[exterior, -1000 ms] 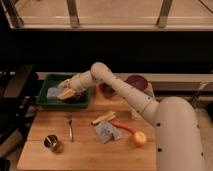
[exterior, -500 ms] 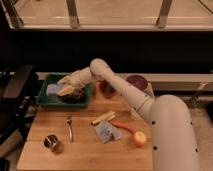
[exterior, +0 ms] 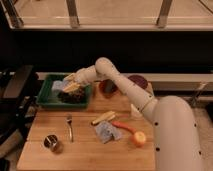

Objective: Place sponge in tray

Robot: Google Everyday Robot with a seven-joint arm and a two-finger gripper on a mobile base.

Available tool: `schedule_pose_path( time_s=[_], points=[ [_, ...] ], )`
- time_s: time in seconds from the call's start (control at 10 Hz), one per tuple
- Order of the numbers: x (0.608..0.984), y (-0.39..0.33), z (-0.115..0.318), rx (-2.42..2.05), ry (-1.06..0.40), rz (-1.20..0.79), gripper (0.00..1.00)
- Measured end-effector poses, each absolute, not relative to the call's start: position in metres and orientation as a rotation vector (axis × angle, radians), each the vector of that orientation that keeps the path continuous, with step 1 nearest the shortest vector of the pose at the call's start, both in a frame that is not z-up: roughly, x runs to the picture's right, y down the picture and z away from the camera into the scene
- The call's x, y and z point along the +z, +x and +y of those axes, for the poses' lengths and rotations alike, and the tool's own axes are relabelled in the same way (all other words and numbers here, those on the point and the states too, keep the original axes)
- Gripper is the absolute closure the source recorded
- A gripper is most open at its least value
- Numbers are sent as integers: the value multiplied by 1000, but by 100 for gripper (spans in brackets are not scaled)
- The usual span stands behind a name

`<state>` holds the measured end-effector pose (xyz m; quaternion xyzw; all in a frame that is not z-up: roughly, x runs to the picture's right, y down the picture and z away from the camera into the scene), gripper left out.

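The gripper point(exterior: 70, 83) hangs over the shallow rectangular green plastic tray point(exterior: 46, 98); it is shut. The small flat blue-grey sponge point(exterior: 58, 85) is held in the gripper over the tray.

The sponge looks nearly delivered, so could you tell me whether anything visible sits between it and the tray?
Nothing visible does. The sponge is already over the tray, held in the gripper, which is above the tray's interior.

Wooden table point(exterior: 85, 150): green tray point(exterior: 46, 98) at back left, gripper point(exterior: 70, 83) above it; fork point(exterior: 70, 127); metal cup point(exterior: 51, 143); blue-grey cloth point(exterior: 106, 132); carrot point(exterior: 123, 126); possibly a banana point(exterior: 102, 118); orange fruit point(exterior: 138, 138); purple bowl point(exterior: 137, 81).
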<state>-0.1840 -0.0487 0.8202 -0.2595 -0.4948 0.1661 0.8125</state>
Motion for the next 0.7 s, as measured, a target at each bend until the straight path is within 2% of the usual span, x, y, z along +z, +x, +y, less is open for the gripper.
schedule_pose_path(
  time_s=[0.1, 0.2, 0.5, 0.7],
  points=[
    [828, -173, -61, 365, -540, -1042, 99],
    [839, -162, -76, 374, -527, -1024, 92],
    [866, -146, -102, 394, -509, -1002, 64],
    [887, -148, -108, 391, -518, -1006, 41]
  ],
)
